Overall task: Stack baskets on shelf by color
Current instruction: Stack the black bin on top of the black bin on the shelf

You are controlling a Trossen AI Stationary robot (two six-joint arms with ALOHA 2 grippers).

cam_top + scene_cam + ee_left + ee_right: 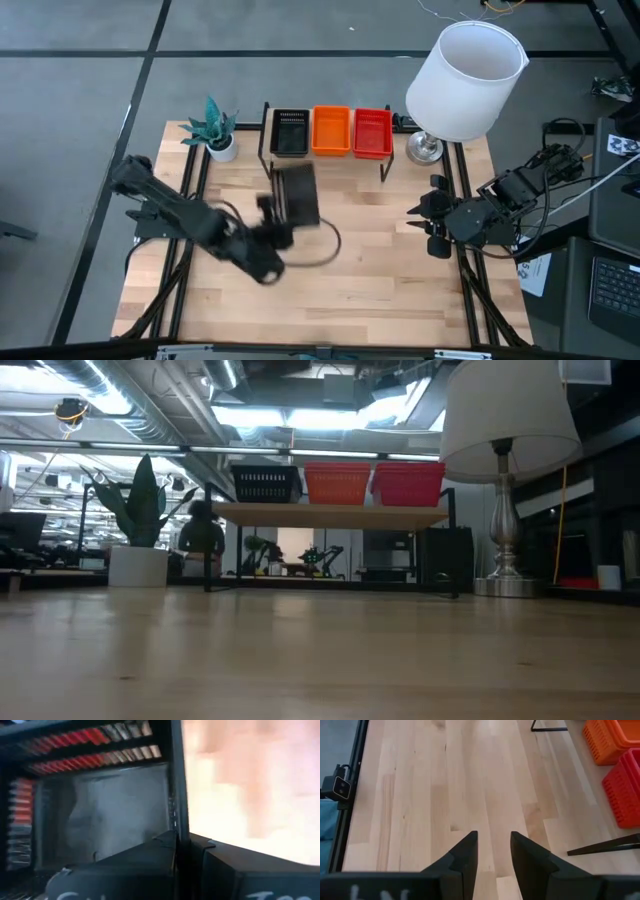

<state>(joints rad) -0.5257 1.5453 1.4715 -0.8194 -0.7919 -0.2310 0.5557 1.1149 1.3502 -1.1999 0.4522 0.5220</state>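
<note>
Table (400, 270): light wood top, both arms over it. White lamp (465, 75) at the back right corner, small potted plant (215, 130) at back left. Shelf (330, 513) sits along the back edge between them, on thin black legs.

On the shelf, side by side in a row: black basket (290, 132), orange basket (332, 130), red basket (372, 132). Low view shows the same order, black nearest the plant, red nearest the lamp. Can't tell how many are nested in each spot.

Left gripper (283, 222) is out over mid-table, just in front of the shelf, fingers pinched on the side wall of another black basket (297, 192). Left wrist view confirms: wall clamped between the two fingers (150, 857), mesh slats visible inside. Low view shows no basket resting on the tabletop.

Right gripper (493, 851) waits at the right edge of the table, fingers spread, nothing between them, bare wood below.
</note>
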